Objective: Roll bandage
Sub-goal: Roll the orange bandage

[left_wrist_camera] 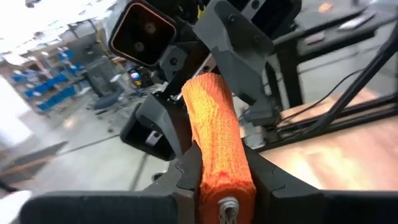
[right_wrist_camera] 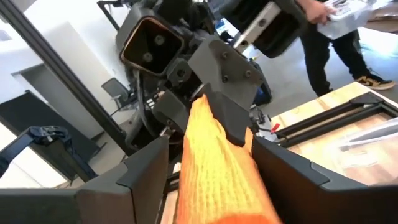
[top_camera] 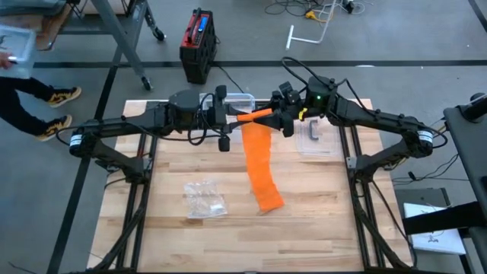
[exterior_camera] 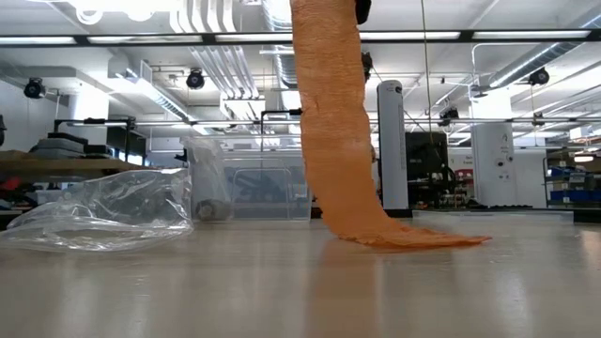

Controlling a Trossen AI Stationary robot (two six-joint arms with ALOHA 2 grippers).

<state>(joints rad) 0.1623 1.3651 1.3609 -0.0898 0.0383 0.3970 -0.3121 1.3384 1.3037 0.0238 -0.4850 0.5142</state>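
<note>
The orange bandage (top_camera: 259,156) is held up above the far middle of the wooden surface (top_camera: 175,236), and its rolled part lies level between the two arms. The left gripper (top_camera: 237,116) is closed on one end of the roll. The right gripper (top_camera: 279,118) meets it from the other side, its fingers (right_wrist_camera: 146,171) standing on both sides of the roll, but whether they press it I cannot tell. The loose strip hangs down and its end lies folded on the surface. Near it lies a crumpled clear plastic bag (top_camera: 204,199). A clear plastic container (top_camera: 313,137) lies under the right arm. A person (top_camera: 27,76) walks beside the far left corner.
</note>
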